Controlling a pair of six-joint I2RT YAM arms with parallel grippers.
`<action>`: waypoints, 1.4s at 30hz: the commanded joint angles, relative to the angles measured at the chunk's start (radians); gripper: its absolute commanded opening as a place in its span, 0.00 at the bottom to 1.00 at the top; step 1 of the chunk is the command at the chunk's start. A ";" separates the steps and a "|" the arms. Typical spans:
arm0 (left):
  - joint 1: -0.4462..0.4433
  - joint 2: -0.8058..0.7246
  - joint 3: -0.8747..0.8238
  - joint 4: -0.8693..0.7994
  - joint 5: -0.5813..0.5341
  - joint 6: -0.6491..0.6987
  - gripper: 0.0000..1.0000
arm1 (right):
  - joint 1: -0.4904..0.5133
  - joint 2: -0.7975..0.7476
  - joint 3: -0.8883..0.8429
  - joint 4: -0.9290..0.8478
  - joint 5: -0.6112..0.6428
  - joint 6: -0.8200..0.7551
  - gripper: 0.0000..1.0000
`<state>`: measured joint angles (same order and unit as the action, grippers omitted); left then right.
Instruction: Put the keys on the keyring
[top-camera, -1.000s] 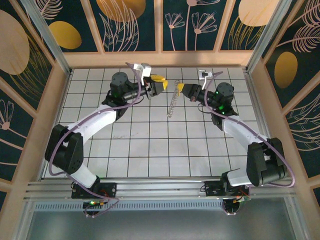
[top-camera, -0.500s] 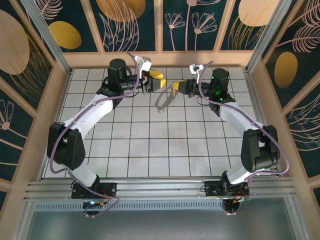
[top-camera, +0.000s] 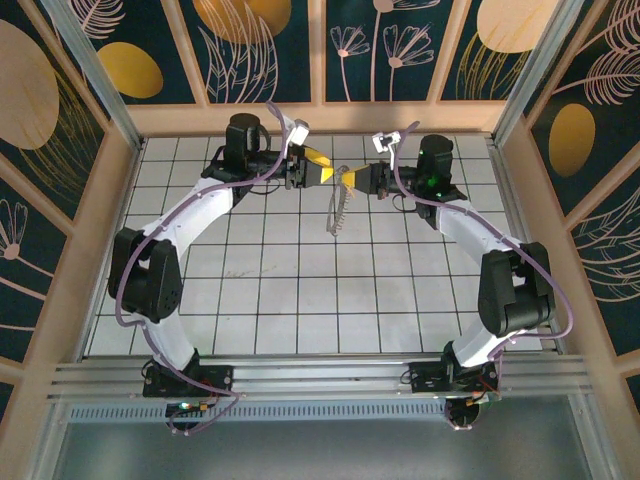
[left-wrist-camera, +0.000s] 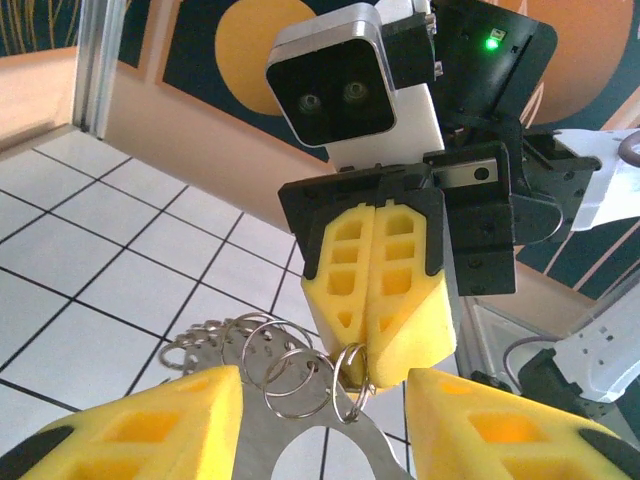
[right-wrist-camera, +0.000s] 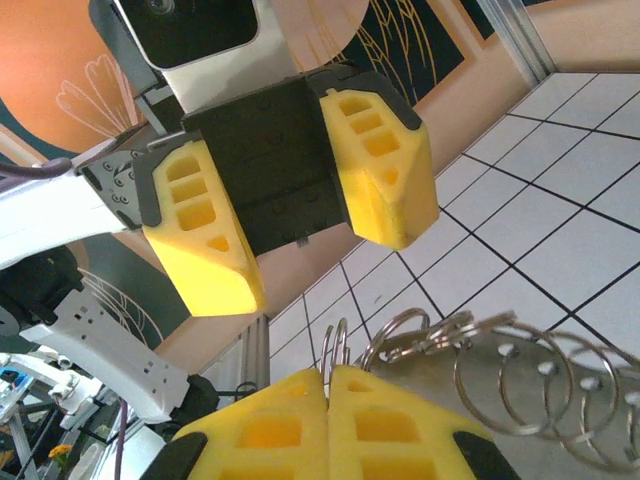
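The keyring (top-camera: 338, 208) is a floppy silver string of linked split rings on a flat metal strip. It dangles over the tiles from my right gripper (top-camera: 351, 178), whose yellow fingers (left-wrist-camera: 378, 290) are shut on its top ring (left-wrist-camera: 356, 385). In the right wrist view that gripper (right-wrist-camera: 328, 376) pinches this ring (right-wrist-camera: 340, 345), and the other rings (right-wrist-camera: 500, 372) trail off to the right. My left gripper (top-camera: 320, 166) faces it almost tip to tip, open, its jaws (left-wrist-camera: 325, 400) either side of the rings without touching. The keys are hidden.
The white tiled floor (top-camera: 300, 290) is boxed in by a wooden rim (top-camera: 320, 118) and patterned walls at the back and sides. Both arms reach toward the back centre. An aluminium rail (top-camera: 320, 378) runs along the near edge.
The two grippers have closed in on each other at the back centre. The left jaws have spread wider. The keyring swung out to the left, then settled hanging below the right gripper.
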<state>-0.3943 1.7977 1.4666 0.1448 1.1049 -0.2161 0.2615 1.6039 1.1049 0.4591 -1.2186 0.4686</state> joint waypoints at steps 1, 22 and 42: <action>0.002 0.021 0.028 0.028 0.059 -0.035 0.46 | 0.004 0.000 0.041 0.039 -0.038 -0.022 0.00; -0.021 0.038 -0.023 0.122 0.088 -0.104 0.35 | 0.020 0.026 0.061 0.043 -0.016 -0.018 0.00; -0.030 0.036 -0.051 0.131 0.092 -0.105 0.26 | 0.021 0.037 0.053 0.037 -0.004 -0.022 0.00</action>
<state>-0.4156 1.8244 1.4246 0.2359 1.1706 -0.3176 0.2764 1.6375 1.1240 0.4595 -1.2198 0.4686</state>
